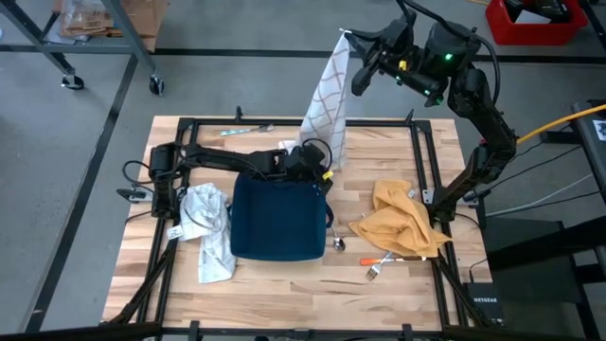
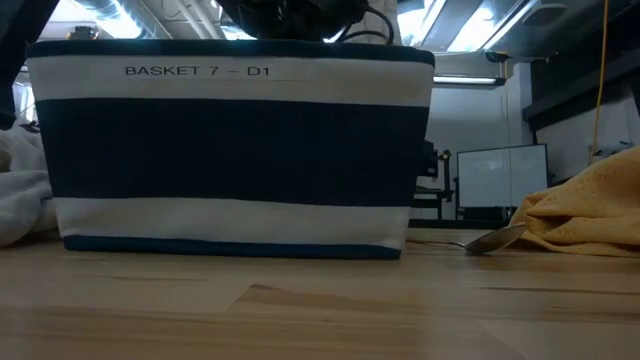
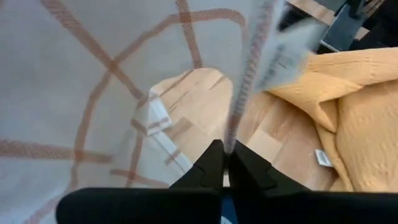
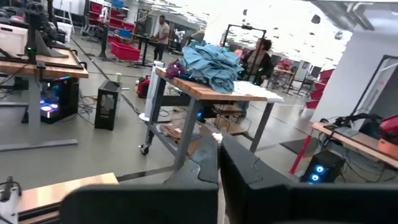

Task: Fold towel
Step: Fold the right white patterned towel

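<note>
A white towel with a brown lattice pattern (image 1: 327,95) hangs over the table's far edge, above a dark blue basket (image 1: 277,218). My right gripper (image 1: 352,45) is raised high at the far right and shut on the towel's top. My left gripper (image 1: 322,156) sits just beyond the basket's far rim, shut on the towel's lower part. In the left wrist view the towel (image 3: 93,74) fills the picture to one side of my left gripper (image 3: 227,152). My right gripper (image 4: 219,144) is seen shut, with the towel almost hidden behind its fingers. My left gripper pinches the towel's side hem (image 3: 231,140) between its two fingers, low on the hanging cloth, and seems to hold a single layer. The fingers slant down toward the table's right. The hem runs up from them. My right gripper holds the towel's top corner (image 1: 344,36), coming at it from the table's right, roughly level. The towel hangs below that corner, widening downward, lifted off the table. The contact itself is too small to read.
A crumpled pale grey cloth (image 1: 208,227) lies left of the basket and a crumpled yellow cloth (image 1: 402,223) right of it. A spoon (image 1: 338,243) and a fork (image 1: 379,267) lie near the front. The basket (image 2: 230,150) reads BASKET 7 - D1.
</note>
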Available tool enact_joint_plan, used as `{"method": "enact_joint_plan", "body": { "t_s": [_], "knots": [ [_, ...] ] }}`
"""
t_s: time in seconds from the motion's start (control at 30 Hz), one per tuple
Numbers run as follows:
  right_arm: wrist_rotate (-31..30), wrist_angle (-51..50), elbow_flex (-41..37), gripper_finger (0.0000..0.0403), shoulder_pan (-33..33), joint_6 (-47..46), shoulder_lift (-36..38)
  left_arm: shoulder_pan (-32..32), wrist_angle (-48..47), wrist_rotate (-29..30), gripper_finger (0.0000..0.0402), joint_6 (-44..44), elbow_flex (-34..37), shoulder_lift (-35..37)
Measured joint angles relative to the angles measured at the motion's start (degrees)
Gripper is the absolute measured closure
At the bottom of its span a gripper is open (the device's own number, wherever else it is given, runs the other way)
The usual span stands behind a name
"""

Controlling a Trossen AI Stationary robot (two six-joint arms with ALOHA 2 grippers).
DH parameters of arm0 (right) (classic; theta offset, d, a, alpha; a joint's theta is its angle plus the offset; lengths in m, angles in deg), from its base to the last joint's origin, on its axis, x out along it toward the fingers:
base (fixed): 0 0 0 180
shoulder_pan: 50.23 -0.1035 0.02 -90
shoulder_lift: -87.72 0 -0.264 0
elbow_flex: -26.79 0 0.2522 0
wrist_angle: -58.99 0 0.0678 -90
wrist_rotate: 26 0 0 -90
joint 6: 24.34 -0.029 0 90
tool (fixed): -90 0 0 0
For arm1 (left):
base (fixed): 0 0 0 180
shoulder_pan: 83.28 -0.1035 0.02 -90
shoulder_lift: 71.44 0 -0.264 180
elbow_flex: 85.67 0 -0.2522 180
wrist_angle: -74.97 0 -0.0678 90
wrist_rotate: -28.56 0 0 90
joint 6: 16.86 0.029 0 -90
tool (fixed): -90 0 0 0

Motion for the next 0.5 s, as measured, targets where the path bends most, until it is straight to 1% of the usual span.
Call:
{"method": "enact_joint_plan", "body": {
  "t_s": [0.13, 0.23, 0.4, 0.5],
  "knots": [
    [-2.99, 0.86, 0.00, 0.0400, 0.00, 2.71, 0.16, 0.94, 0.15, 2.20, 0.0398, 2.89, 0.00, 2.68],
    [-6.91, 1.07, 0.02, 0.0400, 0.00, 5.73, 0.20, 1.45, -0.09, 4.35, 0.0400, 4.86, 0.00, 6.09],
    [-15.56, 3.49, 0.02, 0.0400, 0.00, 13.48, 0.39, 0.84, -0.10, 7.88, 0.0400, 7.51, -0.32, 13.90],
    [-18.41, 7.88, 0.02, 0.0400, 0.00, 17.38, 0.81, -0.29, 0.49, 10.42, 0.0401, 9.28, -1.61, 19.11]
  ]
}}
